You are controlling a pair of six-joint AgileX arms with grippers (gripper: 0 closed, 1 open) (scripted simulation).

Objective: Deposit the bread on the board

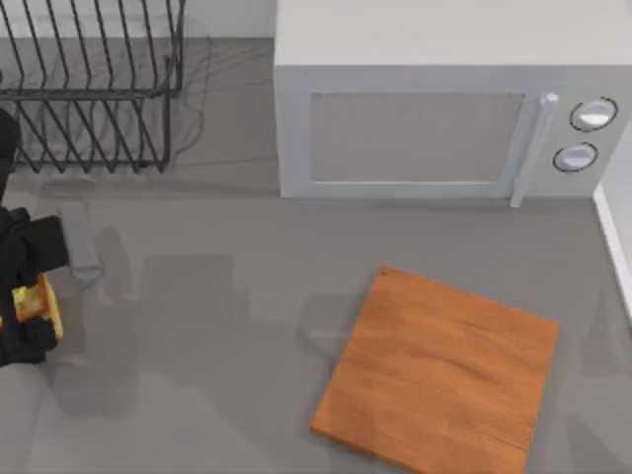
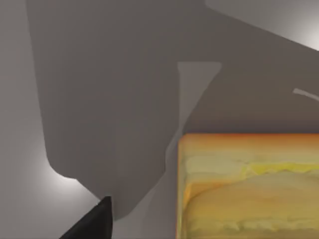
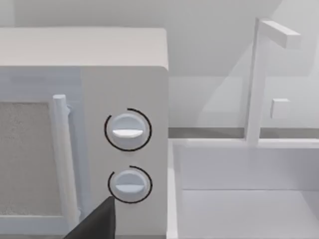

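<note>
Left gripper, table's far left edge: our fingers open around small golden-yellow bread chunk with toasted crust, still resting on table. Flat orange-brown wooden board lay well apart, right, bare. Step judged: grasp. Next called for closing fingers on bread, then lifting it. Right gripper's fingers: could not tell.

i work in a kitchen: a grey-white microwave stands on my desk, a wire dish rack left of it, a white sink right beside it.
</note>
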